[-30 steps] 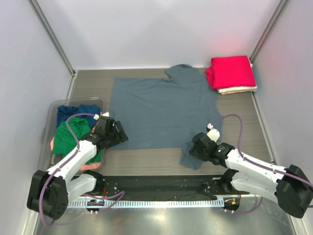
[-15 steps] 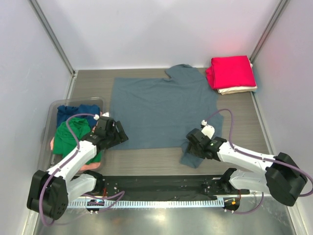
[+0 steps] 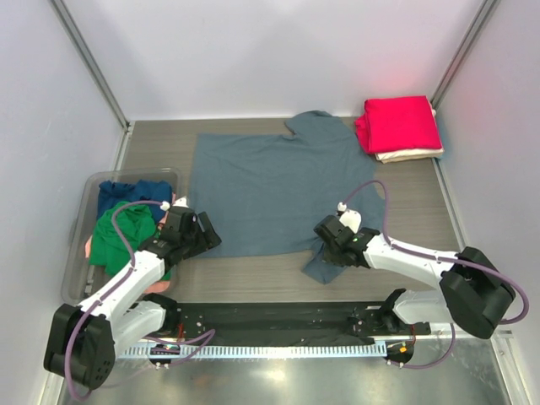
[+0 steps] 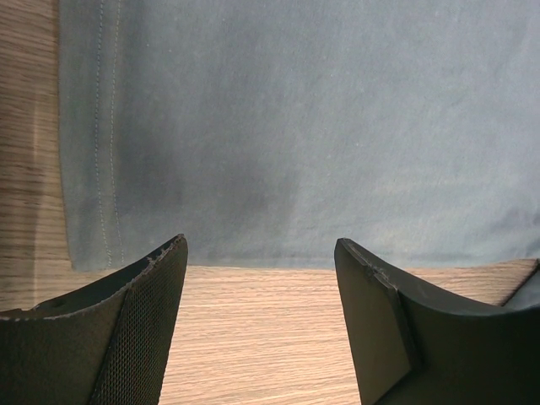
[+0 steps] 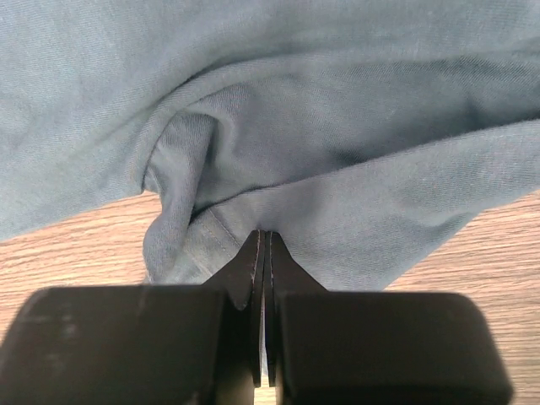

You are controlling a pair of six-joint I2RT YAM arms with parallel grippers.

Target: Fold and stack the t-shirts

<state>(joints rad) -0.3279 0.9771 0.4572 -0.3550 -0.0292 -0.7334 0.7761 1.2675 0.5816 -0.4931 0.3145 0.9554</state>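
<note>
The left hand is hovering, fingers apart, at the near-left hem corner of the slate grey-blue t-shirt. The shirt is lying spread mid-bench, long axis left-to-right, hem pointing left, collar right. The right hand is clamping its crumpled near sleeve.

White arms, black grippers, purple cables

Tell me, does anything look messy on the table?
Yes. The big slate grey-blue cloth t-shirt lies mostly flat, but its near sleeve is bunched into wrinkles where the right pincer is shut on it. The green cloth shirt and navy cloth shirt sit crumpled in the clear plastic bin.
</note>
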